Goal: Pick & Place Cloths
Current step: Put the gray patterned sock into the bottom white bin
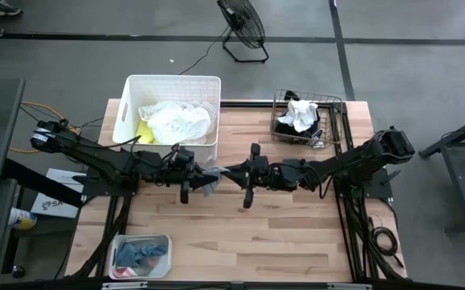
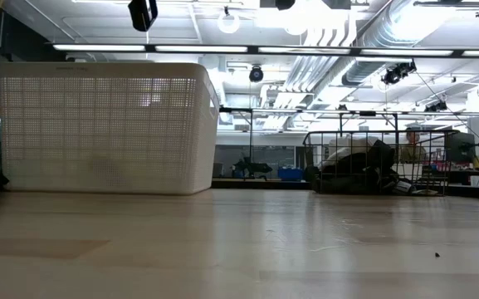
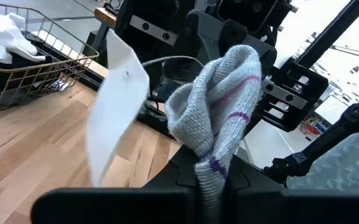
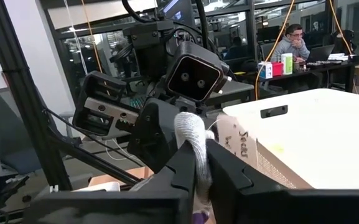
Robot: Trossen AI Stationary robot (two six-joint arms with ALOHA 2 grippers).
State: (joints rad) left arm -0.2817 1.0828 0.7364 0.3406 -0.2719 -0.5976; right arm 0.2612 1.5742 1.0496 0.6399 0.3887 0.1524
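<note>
Grey sock (image 3: pixel 219 124) pinched between both claws, above table.

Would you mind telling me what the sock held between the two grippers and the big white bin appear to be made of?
The sock looks like soft knitted fabric: ribbed grey weave with purple stripes, hanging limp in folds. A white tag on it looks like stiff card. The white bin looks like rigid moulded plastic, matte, with perforated lattice walls.
</note>
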